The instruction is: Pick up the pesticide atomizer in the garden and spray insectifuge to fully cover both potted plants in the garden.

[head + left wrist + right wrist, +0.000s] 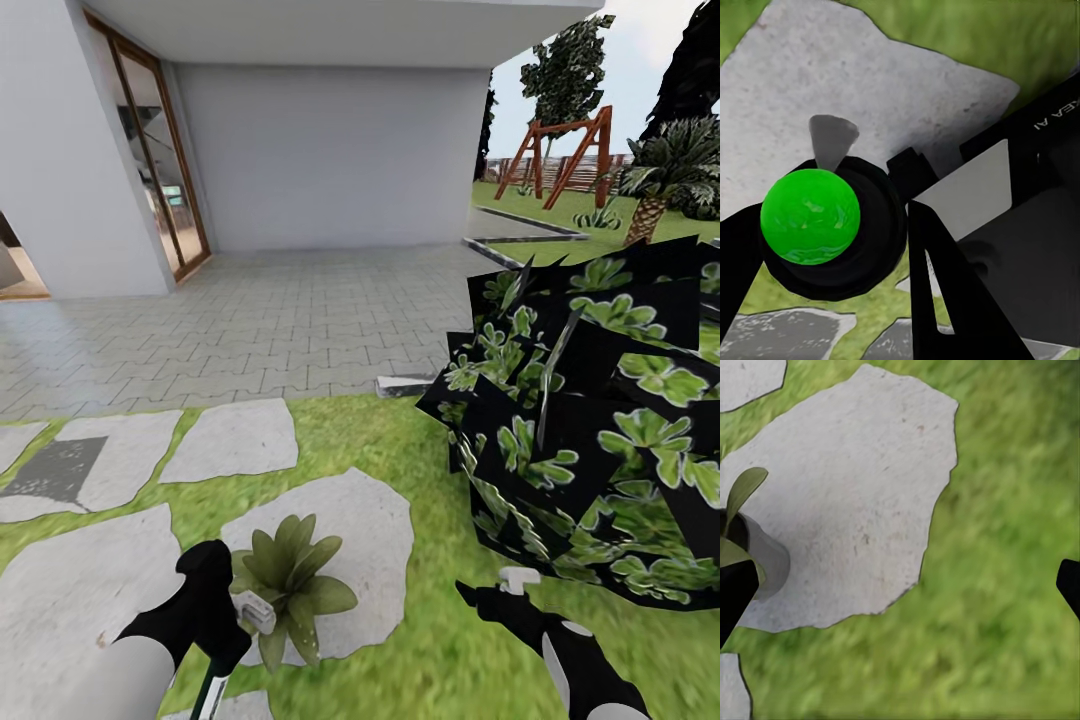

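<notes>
A potted plant (290, 578), a low rosette of pointed dull-green leaves, stands on a grey stepping stone (375, 530) in the garden lawn (420, 650). My left gripper (225, 612) is right beside the plant's left side. In the left wrist view this gripper (832, 255) is shut on a dark round body with a green ball, which I take to be the pesticide atomizer (877, 217). A small grey cone points from it over the stone. My right gripper (497, 592) hovers open and empty over grass. Its view (901, 589) catches the plant's leaf and grey pot (765, 556) at one edge.
A large dark bush (590, 420) crowds the right, close above my right arm. More stepping stones (235, 440) lie to the left. Beyond them are a paved patio (280, 320), a house wall with a glass door (160, 150), a palm (660, 180) and a wooden swing frame (565, 150).
</notes>
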You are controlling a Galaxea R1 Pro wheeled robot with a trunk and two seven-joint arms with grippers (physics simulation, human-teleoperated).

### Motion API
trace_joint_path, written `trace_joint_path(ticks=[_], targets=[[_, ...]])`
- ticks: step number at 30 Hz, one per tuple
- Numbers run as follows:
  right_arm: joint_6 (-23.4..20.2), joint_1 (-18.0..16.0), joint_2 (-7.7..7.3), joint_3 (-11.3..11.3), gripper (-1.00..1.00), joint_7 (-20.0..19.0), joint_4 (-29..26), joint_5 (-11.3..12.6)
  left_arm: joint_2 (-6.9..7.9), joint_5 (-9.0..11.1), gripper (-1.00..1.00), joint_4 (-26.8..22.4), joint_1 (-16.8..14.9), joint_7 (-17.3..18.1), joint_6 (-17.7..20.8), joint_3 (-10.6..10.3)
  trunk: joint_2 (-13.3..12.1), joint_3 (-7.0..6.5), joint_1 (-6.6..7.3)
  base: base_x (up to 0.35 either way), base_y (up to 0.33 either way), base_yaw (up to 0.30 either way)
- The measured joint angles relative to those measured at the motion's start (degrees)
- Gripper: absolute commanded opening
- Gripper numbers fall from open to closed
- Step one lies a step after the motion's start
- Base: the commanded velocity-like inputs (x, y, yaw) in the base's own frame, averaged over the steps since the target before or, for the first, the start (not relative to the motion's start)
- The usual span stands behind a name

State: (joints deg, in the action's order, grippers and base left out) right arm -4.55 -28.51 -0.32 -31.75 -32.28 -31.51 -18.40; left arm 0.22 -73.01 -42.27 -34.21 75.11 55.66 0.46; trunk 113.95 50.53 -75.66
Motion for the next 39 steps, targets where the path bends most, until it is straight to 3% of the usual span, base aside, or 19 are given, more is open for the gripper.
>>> trace_joint_path(ticks=[11,24,26,27,28,30,39], targets=[[0.0,0.0,0.0,0.0,1.0,0.1,0.1,0.0,-0.12,-0.1,-1.0,0.0,0.0,0.0,0.0,0.0,0.0,0.0,0.02,0.204,0.0,-0.007],[0.0,0.0,0.0,0.0,1.0,0.1,0.1,0.0,-0.12,-0.3,-1.0,0.1,0.0,0.0,0.0,-0.1,0.0,0.0,0.0,0.016,0.0,-0.148],[0.0,0.0,0.0,0.0,1.0,0.1,0.1,0.0,-0.12,-1.6,-1.0,0.1,0.0,0.0,0.0,-0.1,0.0,0.0,0.0,0.016,0.0,-0.004],[0.1,0.0,0.0,0.0,1.0,0.1,0.1,0.0,-0.12,-4.6,-1.0,0.1,0.0,0.0,0.0,-0.1,0.0,0.0,0.0,0.097,0.0,-0.001],[0.1,0.0,0.0,0.0,1.0,0.1,0.1,0.0,-0.12,-6.3,-1.0,0.1,0.0,0.0,0.0,-0.1,0.0,0.0,0.01,0.14,0.0,-0.001],[0.1,0.0,0.0,0.0,1.0,0.1,0.1,0.0,-0.16,-7.3,-1.0,0.1,0.0,0.0,0.1,-0.1,0.0,0.0,0.02,0.167,0.0,0.0],[0.0,0.0,0.0,0.0,1.0,0.1,0.1,0.0,-0.54,-8.4,-1.0,0.1,0.0,0.0,0.1,-0.1,0.0,0.0,0.0,0.058,0.0,0.0]])
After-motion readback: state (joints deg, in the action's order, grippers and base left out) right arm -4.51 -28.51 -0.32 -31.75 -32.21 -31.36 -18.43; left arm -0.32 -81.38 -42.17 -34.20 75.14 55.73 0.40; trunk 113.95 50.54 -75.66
